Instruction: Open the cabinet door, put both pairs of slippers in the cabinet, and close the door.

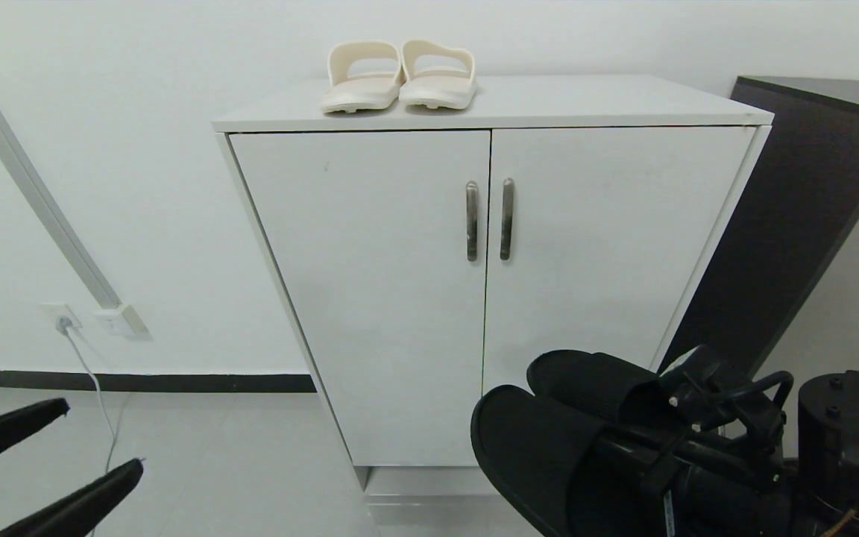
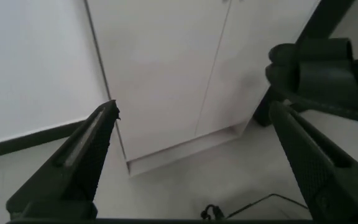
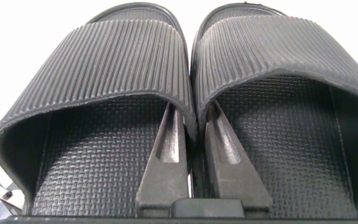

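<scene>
Head view | cream slippers [image 1: 400, 78] atop closed cabinet [image 1: 370, 298] | right pincer [image 3: 193, 115] clamps black slippers [image 1: 549, 432] | left pincer [image 2: 194, 112] agape

left claw [image 2: 192, 107]: matte black, long, tapered | right claw [image 3: 194, 107]: black, grooved

At your five o'clock, black slippers [image 3: 104, 74]: matt, rubbery, ribbed straps, diamond-textured footbeds. At twelve o'clock, cream slippers [image 1: 437, 86] look smooth and matt. You face a smooth matt cabinet [image 1: 370, 298] with brushed-metal handles [image 1: 472, 221].

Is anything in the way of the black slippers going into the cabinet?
Yes. Both cabinet doors are shut, so they stand between the black slippers, held by the right gripper, and the inside.
</scene>
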`<state>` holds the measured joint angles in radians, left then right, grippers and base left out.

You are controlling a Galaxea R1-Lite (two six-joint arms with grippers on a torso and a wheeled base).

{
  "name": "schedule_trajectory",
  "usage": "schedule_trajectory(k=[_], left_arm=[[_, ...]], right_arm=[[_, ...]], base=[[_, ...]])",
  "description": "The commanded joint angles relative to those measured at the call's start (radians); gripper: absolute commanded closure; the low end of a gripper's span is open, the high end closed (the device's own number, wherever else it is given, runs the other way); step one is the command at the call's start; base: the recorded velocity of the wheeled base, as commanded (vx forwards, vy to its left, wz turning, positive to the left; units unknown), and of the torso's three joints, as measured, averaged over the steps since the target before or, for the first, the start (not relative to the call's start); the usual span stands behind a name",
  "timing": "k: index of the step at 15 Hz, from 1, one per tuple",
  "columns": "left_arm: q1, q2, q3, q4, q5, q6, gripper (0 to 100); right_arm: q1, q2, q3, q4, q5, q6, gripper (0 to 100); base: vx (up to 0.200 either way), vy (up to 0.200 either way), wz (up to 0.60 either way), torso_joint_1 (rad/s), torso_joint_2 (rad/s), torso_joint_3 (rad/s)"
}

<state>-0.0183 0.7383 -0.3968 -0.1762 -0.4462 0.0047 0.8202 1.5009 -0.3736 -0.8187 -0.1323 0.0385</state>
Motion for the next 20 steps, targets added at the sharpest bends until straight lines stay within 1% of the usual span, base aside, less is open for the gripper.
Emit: schedule_trajectory(k=[1, 2, 4, 5, 6, 7, 8, 9, 10, 12, 13, 14, 15, 16, 17, 18, 19, 20], left_arm=[[-0.043, 0.19, -0.037, -0.103, -0.023, -0.005, 0], [-0.077, 0.263, -0.037, -0.19, -0.022, -0.005, 0], [-0.135, 0.382, -0.045, -0.322, -0.02, -0.005, 0], [-0.161, 0.415, -0.051, -0.361, -0.02, -0.006, 0], [-0.215, 0.484, -0.076, -0.417, -0.019, -0.031, 0], [-0.256, 0.521, -0.1, -0.448, -0.019, -0.069, 0], [-0.284, 0.543, -0.119, -0.467, -0.019, -0.103, 0], [-0.339, 0.582, -0.158, -0.491, -0.016, -0.158, 0], [-0.381, 0.613, -0.2, -0.493, -0.008, -0.167, 0], [-0.459, 0.662, -0.28, -0.488, 0.007, -0.17, 0], [-0.494, 0.674, -0.32, -0.474, 0.009, -0.17, 0], [-0.52, 0.684, -0.373, -0.428, 0.001, -0.175, 0], [-0.534, 0.707, -0.447, -0.375, -0.006, -0.196, 0], [-0.542, 0.739, -0.507, -0.345, -0.025, -0.209, 0], [-0.542, 0.782, -0.554, -0.345, -0.054, -0.216, 0], [-0.546, 0.803, -0.583, -0.347, -0.06, -0.236, 0], [-0.577, 0.813, -0.606, -0.347, -0.06, -0.267, 0], [-0.589, 0.822, -0.626, -0.347, -0.062, -0.281, 0]], right_arm=[[0.0, 0.001, 0.001, -0.002, 0.0, 0.0, 100], [0.004, 0.002, 0.001, 0.0, 0.0, 0.0, 100], [0.01, 0.006, 0.001, 0.0, -0.003, 0.001, 100], [0.01, 0.006, 0.001, 0.0, -0.003, 0.001, 100], [0.01, 0.007, 0.001, 0.0, -0.003, 0.001, 100], [0.01, 0.012, 0.001, 0.0, -0.001, 0.001, 100], [0.01, 0.016, 0.001, -0.002, -0.003, 0.004, 100], [0.01, 0.019, 0.001, -0.002, -0.003, 0.006, 100], [0.01, 0.021, 0.001, -0.002, -0.003, 0.006, 100], [0.01, 0.022, 0.001, -0.002, -0.003, 0.006, 100], [0.01, 0.022, 0.002, 0.0, -0.003, 0.006, 100], [0.01, 0.022, 0.004, 0.0, -0.003, 0.008, 100], [0.01, 0.022, 0.007, 0.0, -0.003, 0.008, 100], [0.01, 0.022, 0.007, 0.0, -0.001, 0.006, 100], [0.01, 0.03, 0.007, -0.002, -0.003, 0.008, 100], [0.008, 0.035, 0.01, -0.002, -0.003, 0.009, 100], [0.007, 0.038, 0.013, -0.002, -0.001, 0.011, 100], [0.005, 0.041, 0.013, -0.002, -0.001, 0.011, 100]], base=[[0.0, 0.0, 0.0, 0.0, 0.0, 0.0], [0.0, 0.0, 0.0, 0.0, 0.0, 0.0], [0.0, 0.0, 0.0, 0.0, 0.0, 0.0], [0.0, 0.0, 0.0, 0.0, 0.0, 0.0], [0.0, 0.0, 0.0, 0.0, 0.0, 0.0], [0.0, 0.0, 0.0, 0.0, 0.0, 0.0], [0.0, 0.0, 0.0, 0.0, 0.0, 0.0], [0.0, 0.0, 0.0, 0.0, 0.0, 0.0], [0.0, 0.0, 0.0, 0.0, 0.0, 0.0], [0.0, 0.0, 0.0, 0.0, 0.0, 0.0], [0.0, 0.0, 0.0, 0.0, 0.0, 0.0], [0.0, 0.0, 0.0, 0.0, 0.0, 0.0], [0.0, 0.0, 0.0, 0.0, 0.0, 0.0], [0.0, 0.0, 0.0, 0.0, 0.0, 0.0], [0.0, 0.0, 0.0, 0.0, 0.0, 0.0], [0.0, 0.0, 0.0, 0.0, 0.0, 0.0], [0.0, 0.0, 0.0, 0.0, 0.0, 0.0], [0.0, 0.0, 0.0, 0.0, 0.0, 0.0]])
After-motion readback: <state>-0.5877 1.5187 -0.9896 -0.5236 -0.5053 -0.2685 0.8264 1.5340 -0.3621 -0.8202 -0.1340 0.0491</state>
